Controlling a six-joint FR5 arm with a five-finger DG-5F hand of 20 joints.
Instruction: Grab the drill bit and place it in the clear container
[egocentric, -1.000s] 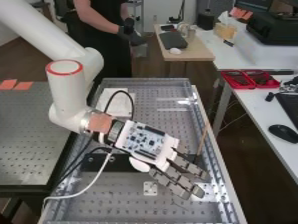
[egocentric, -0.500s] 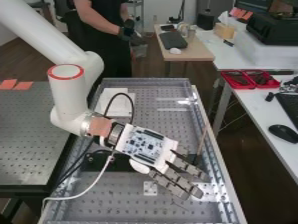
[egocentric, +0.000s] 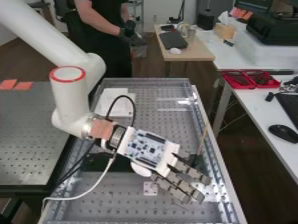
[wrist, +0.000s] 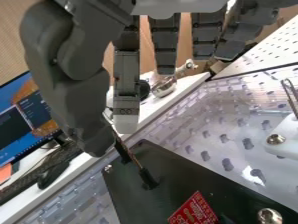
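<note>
The hand (egocentric: 193, 174) is positioned above the perforated bench (egocentric: 123, 205), with its fingers extended side by side. The circuit board (egocentric: 148, 149) is mounted on the back of the hand. In the wrist view, a thin rod, taken to be the drill bit (wrist: 136, 162), is seen at a tilt near the tips of the thumb (wrist: 90, 110) and the nearest finger; whether it is touched by either cannot be determined. Its dark lower end is located over the black plate (wrist: 193, 175), which is marked with a red label (wrist: 193, 210). In the high view, a white sheet (egocentric: 120, 107) is placed on the bench beyond the hand. The red trays (egocentric: 241, 81) and the mouse (egocentric: 284, 132) are located on the side table (egocentric: 266, 110).
</note>
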